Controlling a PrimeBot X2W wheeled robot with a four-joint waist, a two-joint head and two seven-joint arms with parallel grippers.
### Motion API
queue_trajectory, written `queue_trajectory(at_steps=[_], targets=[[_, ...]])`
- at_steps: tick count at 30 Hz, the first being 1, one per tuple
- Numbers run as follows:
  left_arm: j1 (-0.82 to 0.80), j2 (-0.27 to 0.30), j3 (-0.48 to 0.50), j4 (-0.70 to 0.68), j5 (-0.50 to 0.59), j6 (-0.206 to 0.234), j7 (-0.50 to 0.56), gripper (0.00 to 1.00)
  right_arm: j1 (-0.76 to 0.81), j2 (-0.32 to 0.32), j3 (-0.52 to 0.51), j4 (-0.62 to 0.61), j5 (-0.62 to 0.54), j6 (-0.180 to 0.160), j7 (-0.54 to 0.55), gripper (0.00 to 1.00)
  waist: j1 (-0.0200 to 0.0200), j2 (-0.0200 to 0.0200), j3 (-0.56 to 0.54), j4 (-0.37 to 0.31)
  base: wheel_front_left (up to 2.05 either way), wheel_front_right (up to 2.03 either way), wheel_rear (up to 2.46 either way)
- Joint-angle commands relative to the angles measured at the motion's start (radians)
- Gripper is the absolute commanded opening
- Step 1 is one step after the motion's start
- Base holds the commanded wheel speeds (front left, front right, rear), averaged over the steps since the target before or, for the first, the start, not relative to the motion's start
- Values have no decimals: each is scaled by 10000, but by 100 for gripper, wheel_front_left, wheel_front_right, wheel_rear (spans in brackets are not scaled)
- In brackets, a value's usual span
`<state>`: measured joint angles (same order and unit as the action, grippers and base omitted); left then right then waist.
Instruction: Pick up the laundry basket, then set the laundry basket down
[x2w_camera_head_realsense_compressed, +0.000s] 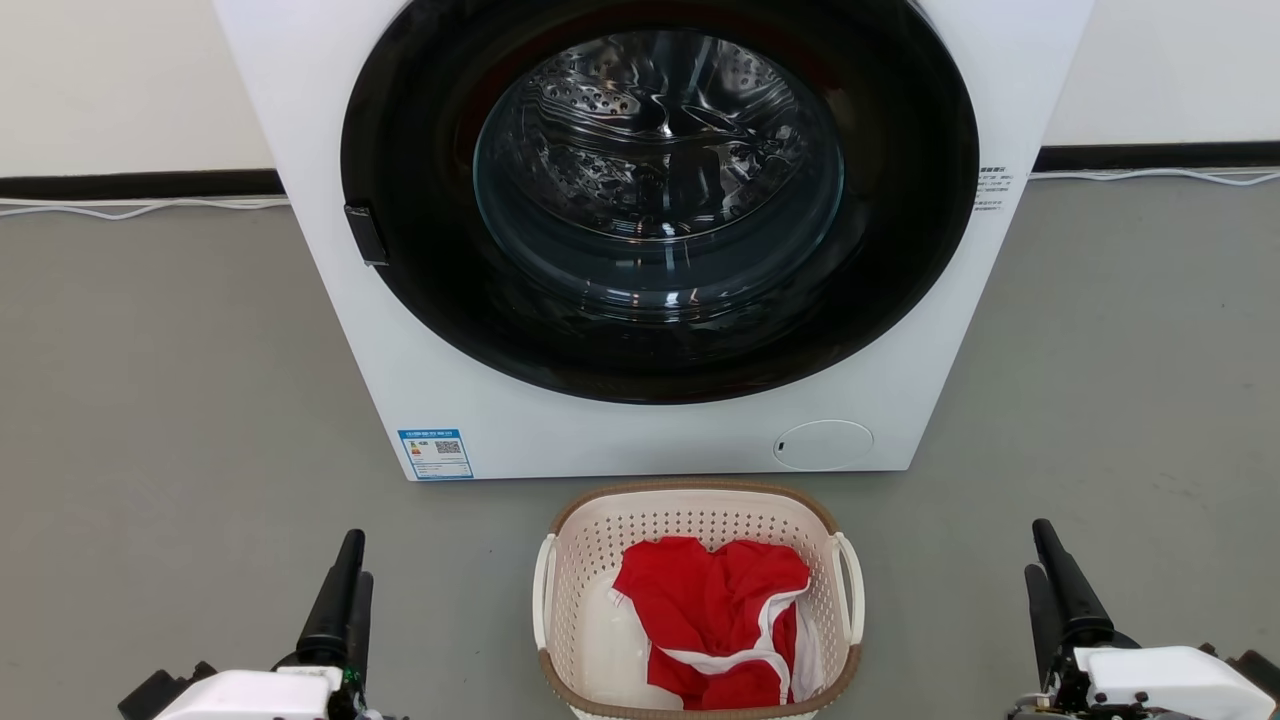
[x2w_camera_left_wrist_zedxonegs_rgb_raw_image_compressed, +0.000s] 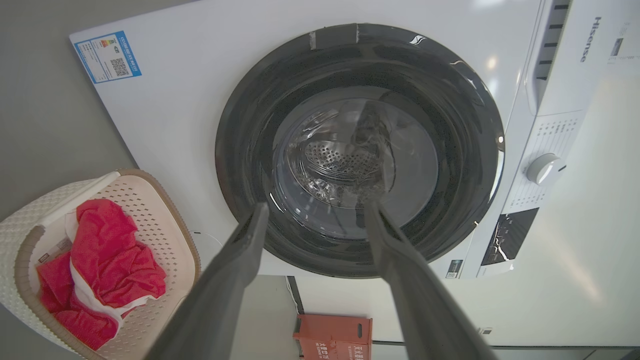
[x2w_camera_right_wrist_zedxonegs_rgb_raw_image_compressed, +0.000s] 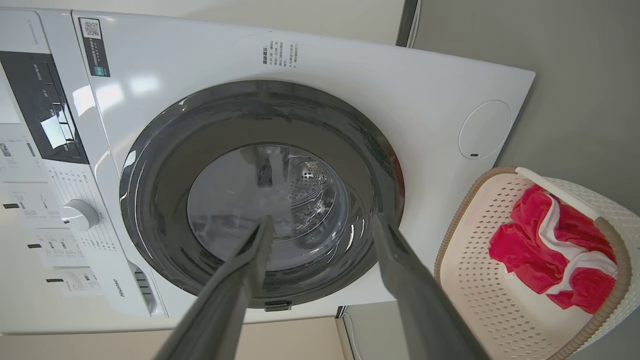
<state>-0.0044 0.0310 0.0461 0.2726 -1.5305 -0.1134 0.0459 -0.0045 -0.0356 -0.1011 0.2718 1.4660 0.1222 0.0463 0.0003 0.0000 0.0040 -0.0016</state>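
Grey floor (x2w_camera_head_realsense_compressed: 150, 400) before a pale wall, with a white front-loading washing machine (x2w_camera_head_realsense_compressed: 420, 380) as the reference landmark. The laundry basket (x2w_camera_head_realsense_compressed: 695, 487) stands on the floor just in front of the machine, centred below its round dark door (x2w_camera_head_realsense_compressed: 420, 250). The left gripper (x2w_camera_head_realsense_compressed: 356, 560) sits in front of the machine's lower left corner. The right gripper (x2w_camera_head_realsense_compressed: 1037, 548) lies out past its right edge. The basket is between the two and well apart from each. Both grippers have their fingers spread, with no contact on the basket or its white loop handles (x2w_camera_head_realsense_compressed: 543, 590). The head view gives both grippers and the basket together, plus the blue label (x2w_camera_head_realsense_compressed: 435, 453) and round cover (x2w_camera_head_realsense_compressed: 823, 445) low on the machine's front. The wrist views add the machine's upper part: a control panel (x2w_camera_left_wrist_zedxonegs_rgb_raw_image_compressed: 510, 235) and a white dial (x2w_camera_left_wrist_zedxonegs_rgb_raw_image_compressed: 544, 169). The left wrist view also takes in an orange-red crate (x2w_camera_left_wrist_zedxonegs_rgb_raw_image_compressed: 332, 335) beyond one side of the machine. The basket holds a crumpled red garment (x2w_camera_head_realsense_compressed: 710, 600) with white trim. Through the door glass, the machine's perforated steel drum (x2w_camera_head_realsense_compressed: 650, 120) is visible.
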Motion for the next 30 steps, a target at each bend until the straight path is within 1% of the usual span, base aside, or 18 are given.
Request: queue_trajectory(at_steps=[1, 10, 15, 22, 30], targets=[[-129, 75, -2, -367, 375, 90, -127, 100, -213, -84, 39, -367, -439, 23, -154, 100, -2, 0, 2, 0, 0, 0, 0], [-83, 85, -180, -598, 1531, 269, -390, 100, -218, -90, 67, -537, -2146, 28, -415, 100, -2, 0, 7, 3, 0, 0, 0], [-68, 91, -241, -698, 2414, 394, -537, 100, -228, -93, 150, -575, -3160, 31, -561, 100, -2, 0, -11, 14, 0, 0, 0], [-36, 99, -367, -823, 3860, 546, -743, 100, -283, -97, 264, -580, -4906, 36, -765, 100, -2, 0, -31, 18, 0, 0, 0], [15, 109, -425, -1009, 5363, 686, -978, 100, -347, -102, 383, -530, -6360, 41, -998, 100, -3, 0, -63, 12, 0, 0, 0]])
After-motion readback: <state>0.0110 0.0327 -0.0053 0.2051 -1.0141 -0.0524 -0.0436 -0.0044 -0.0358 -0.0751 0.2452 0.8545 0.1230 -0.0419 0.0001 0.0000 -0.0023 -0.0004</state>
